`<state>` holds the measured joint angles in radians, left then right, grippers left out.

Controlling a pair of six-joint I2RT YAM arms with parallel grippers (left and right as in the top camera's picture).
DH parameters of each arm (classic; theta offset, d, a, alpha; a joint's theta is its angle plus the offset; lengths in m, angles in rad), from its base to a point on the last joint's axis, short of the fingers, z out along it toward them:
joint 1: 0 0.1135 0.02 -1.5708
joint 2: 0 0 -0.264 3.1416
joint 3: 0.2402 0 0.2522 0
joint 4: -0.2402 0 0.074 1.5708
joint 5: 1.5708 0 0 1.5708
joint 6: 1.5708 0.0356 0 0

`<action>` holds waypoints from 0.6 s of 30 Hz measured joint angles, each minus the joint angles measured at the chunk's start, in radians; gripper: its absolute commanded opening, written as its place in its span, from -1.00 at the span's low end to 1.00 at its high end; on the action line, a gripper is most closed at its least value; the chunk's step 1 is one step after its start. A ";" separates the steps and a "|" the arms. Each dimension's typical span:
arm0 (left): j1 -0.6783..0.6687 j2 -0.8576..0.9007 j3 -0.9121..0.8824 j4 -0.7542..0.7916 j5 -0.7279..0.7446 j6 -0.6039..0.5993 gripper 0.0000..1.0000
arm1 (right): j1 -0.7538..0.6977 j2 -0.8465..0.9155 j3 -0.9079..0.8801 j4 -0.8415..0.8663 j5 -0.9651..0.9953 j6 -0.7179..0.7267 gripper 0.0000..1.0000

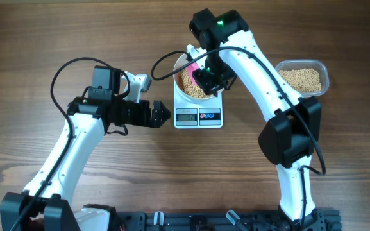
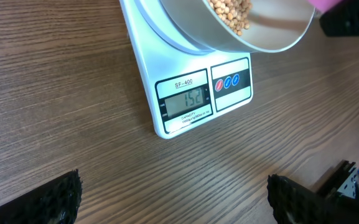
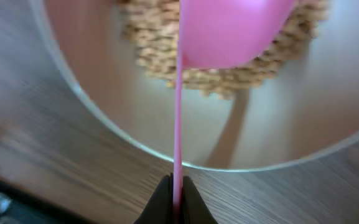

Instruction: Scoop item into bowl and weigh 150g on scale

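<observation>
Right wrist: right gripper (image 3: 175, 186) clamps pink spoon (image 3: 229, 31) held over the beans (image 3: 151, 43).

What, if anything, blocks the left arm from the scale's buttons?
Probably nothing, so yes: the open left gripper sits beside the scale, bare table between, and the buttons lie clear of the bowl.

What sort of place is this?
Likely a robot test bench, not a kitchen: wood-grain table, robot arms, a scale under a bowl of beans, a clear tub of more.
</observation>
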<state>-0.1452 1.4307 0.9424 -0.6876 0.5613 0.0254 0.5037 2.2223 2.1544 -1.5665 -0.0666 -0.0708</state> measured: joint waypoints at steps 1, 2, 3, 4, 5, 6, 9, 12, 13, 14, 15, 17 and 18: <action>0.000 0.000 0.000 0.000 0.000 0.000 1.00 | 0.000 0.000 0.000 0.002 0.025 0.008 -0.91; 0.000 0.000 0.000 0.000 0.000 0.000 1.00 | 0.000 0.000 0.000 0.003 0.051 0.018 -0.91; 0.000 0.000 0.000 0.000 0.000 0.000 1.00 | 0.000 0.000 0.000 0.003 0.067 0.023 -0.91; 0.000 0.000 0.000 0.000 0.000 0.000 1.00 | 0.000 0.000 0.000 0.004 0.085 0.029 -0.91; 0.000 0.000 0.000 0.000 0.000 0.000 1.00 | 0.000 0.000 0.000 0.004 0.095 0.031 -0.91; 0.000 0.000 0.000 0.000 0.000 0.000 1.00 | 0.000 0.000 0.000 0.004 0.102 0.034 -0.91; 0.000 0.000 0.000 0.000 0.000 0.000 1.00 | 0.000 0.000 0.000 0.004 0.120 0.044 -0.91; 0.000 0.000 0.000 0.000 0.000 0.000 1.00 | 0.000 0.000 0.000 0.004 0.110 0.044 -0.91; 0.000 0.000 0.000 0.000 0.000 0.000 1.00 | 0.000 0.000 0.000 0.004 0.099 0.043 -0.91; 0.000 0.000 0.000 0.000 0.000 0.000 1.00 | 0.000 0.000 0.000 0.004 0.089 0.043 -0.91; 0.000 0.000 0.000 0.000 0.000 0.000 1.00 | 0.000 0.000 0.000 0.004 0.078 0.040 -0.91; 0.000 0.000 0.000 0.000 0.000 0.000 1.00 | 0.003 0.000 0.000 0.005 0.063 0.039 -0.91; 0.000 0.000 0.000 0.000 0.000 0.000 1.00 | 0.006 0.000 0.000 0.005 0.059 0.039 -0.91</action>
<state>-0.1452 1.4307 0.9424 -0.6880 0.5610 0.0254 0.5098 2.2219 2.1544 -1.5616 -0.0074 -0.0322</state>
